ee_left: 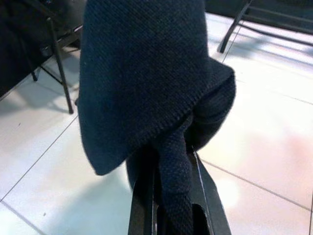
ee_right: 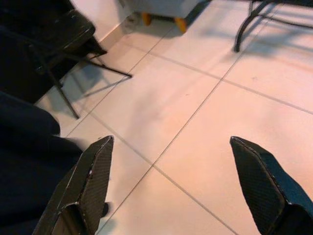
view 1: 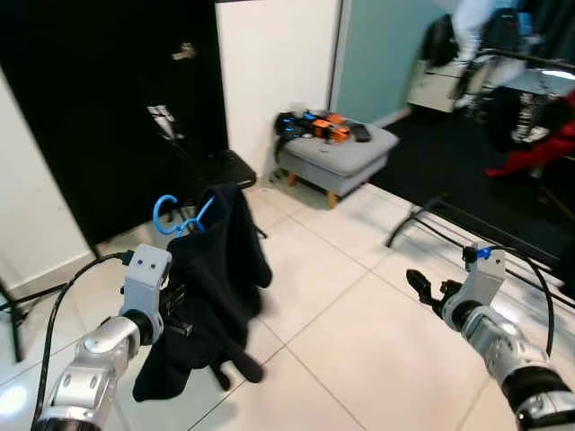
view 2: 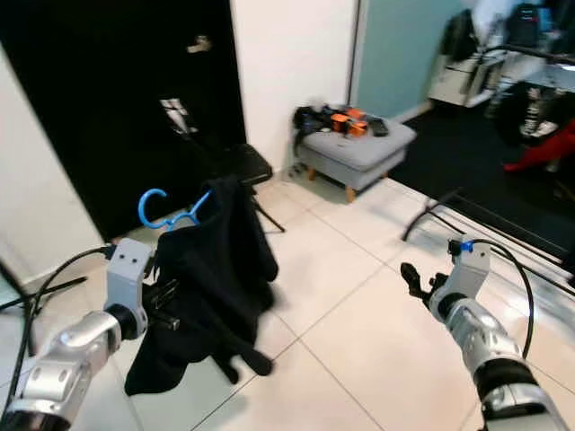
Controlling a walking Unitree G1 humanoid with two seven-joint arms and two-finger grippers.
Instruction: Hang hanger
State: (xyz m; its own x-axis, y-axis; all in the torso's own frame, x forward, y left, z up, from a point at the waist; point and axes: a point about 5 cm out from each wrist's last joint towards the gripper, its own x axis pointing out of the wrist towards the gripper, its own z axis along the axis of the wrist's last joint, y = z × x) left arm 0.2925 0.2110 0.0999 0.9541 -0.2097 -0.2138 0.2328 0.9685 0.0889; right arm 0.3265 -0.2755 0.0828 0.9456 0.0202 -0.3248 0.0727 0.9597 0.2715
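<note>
**Left gripper carries a draped hanger; right gripper wide and free**

Left gripper, low at the left of the head views, is clamped on the dark garment that hangs from the blue hanger. In the left wrist view the knit cloth runs down between the two black fingers, so the hold looks to be on fabric, perhaps with the hanger's frame beneath; that cannot be told.

The hanger's hook stands above the garment, left of centre in the frame, free and pointing up. The hanger itself is probably light and stiff. The garment is soft, limp and heavier, so it will likely swing and may slide off a shoulder if tilted. A firmer hold would be on the neck below the hook, keeping the hook clear for a rail.

Right gripper, at lower right, holds nothing, its fingers spread wide over the white tiled floor.

A grey footstool stands at upper centre, a black rack base to its right.
</note>
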